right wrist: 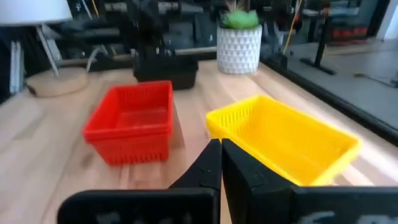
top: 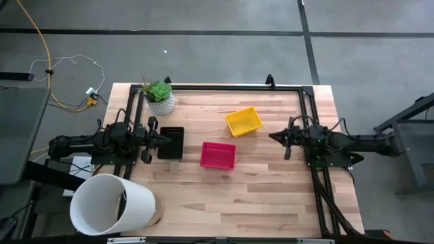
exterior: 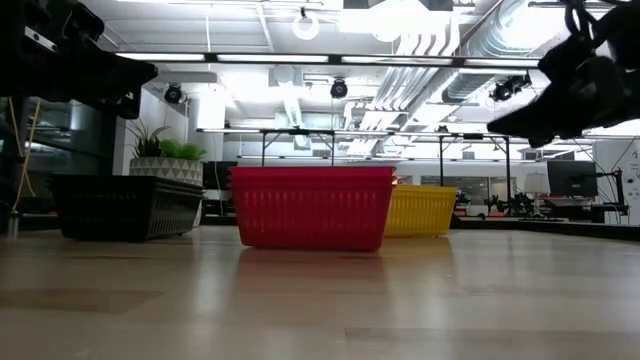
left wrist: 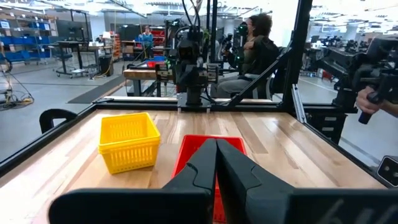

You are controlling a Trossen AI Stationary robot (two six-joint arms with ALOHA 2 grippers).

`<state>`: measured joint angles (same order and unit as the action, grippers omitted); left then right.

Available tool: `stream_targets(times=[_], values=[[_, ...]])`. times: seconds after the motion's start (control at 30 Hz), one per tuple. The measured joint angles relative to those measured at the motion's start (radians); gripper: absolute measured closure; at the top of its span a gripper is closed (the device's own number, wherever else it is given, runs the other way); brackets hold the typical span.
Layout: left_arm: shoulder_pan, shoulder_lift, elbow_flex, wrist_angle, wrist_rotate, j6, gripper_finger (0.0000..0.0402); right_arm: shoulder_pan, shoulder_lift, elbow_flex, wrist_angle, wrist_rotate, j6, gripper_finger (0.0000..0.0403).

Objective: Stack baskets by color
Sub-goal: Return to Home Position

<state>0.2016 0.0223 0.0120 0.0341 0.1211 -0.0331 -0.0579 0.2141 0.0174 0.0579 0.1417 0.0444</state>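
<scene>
Left hand (top: pixel 163 140), fingers pressed together, hangs over the black baskets' (top: pixel 175 146) left edge; right hand (top: pixel 272 136), likewise pressed together, lies right of the yellow baskets (top: pixel 243 122).

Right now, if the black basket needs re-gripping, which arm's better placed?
Left, likely. The left gripper, shut, sits right by the black basket. The right gripper, also shut, is across the table, beyond the red basket and yellow basket.
</scene>
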Motion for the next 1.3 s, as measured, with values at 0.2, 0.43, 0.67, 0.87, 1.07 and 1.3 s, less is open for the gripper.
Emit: stream_targets(times=[0.2, 0.43, 0.67, 0.87, 1.07, 1.3], values=[[0.0, 0.0, 0.0, 0.0, 0.0, 0.0, 0.0401, -0.021, -0.106, 0.001, -0.055, -0.094, -0.003, 0.0403], [0.0, 0.0, 0.0, 0.0, -0.001, 0.0, 0.0401, -0.023, -0.115, 0.001, -0.055, -0.089, -0.069, 0.0403], [0.0, 0.0, 0.0, 0.0, -0.001, 0.0, 0.0401, -0.023, -0.115, 0.001, -0.057, -0.102, 0.087, 0.0403], [0.0, 0.0, 0.0, 0.0, -0.001, 0.0, 0.0401, -0.023, -0.115, 0.001, -0.058, -0.101, 0.041, 0.0403], [-0.001, -0.019, 0.0, 0.007, -0.001, 0.0, 0.0401, -0.023, -0.158, 0.001, -0.058, -0.101, 0.027, 0.0403], [-0.001, -0.019, 0.0, 0.0, -0.003, 0.0, 0.0401, -0.022, -0.214, -0.002, -0.022, -0.095, 0.026, 0.0403]])
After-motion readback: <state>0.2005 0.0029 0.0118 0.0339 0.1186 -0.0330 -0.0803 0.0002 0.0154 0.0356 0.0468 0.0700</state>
